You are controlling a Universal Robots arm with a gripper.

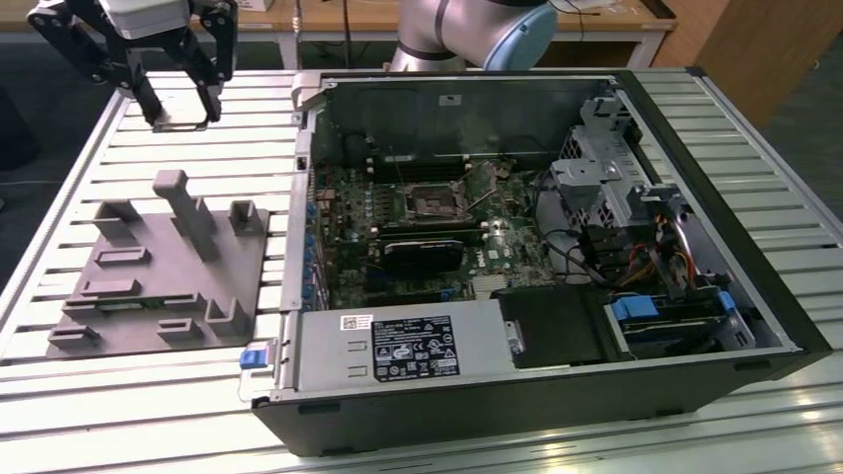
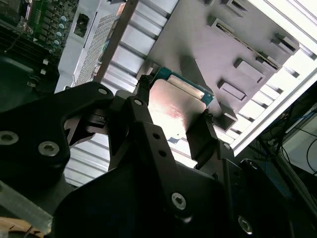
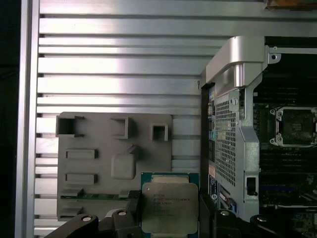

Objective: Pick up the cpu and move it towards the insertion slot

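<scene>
Slatted alu table (image 1: pixel 145 405) w/ bright glare, wooden panel (image 1: pixel 757 44) at exterior view's right, dark floor (image 1: pixel 16 237) at its left

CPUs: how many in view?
1: the cpu, clamped in the pincer over the slatted table, near the grey fixture. The insertion slot looks empty; others may be hidden.

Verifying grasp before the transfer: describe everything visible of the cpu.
The cpu is a flat square chip: dull silvery metal lid with faint print, on a green board showing as a thin rim. It is held clear of the slatted table, clamped at two opposite edges between the black fingers of the tool; nothing else is seen touching it. It sits outside the open computer case, beside its wall.
</scene>
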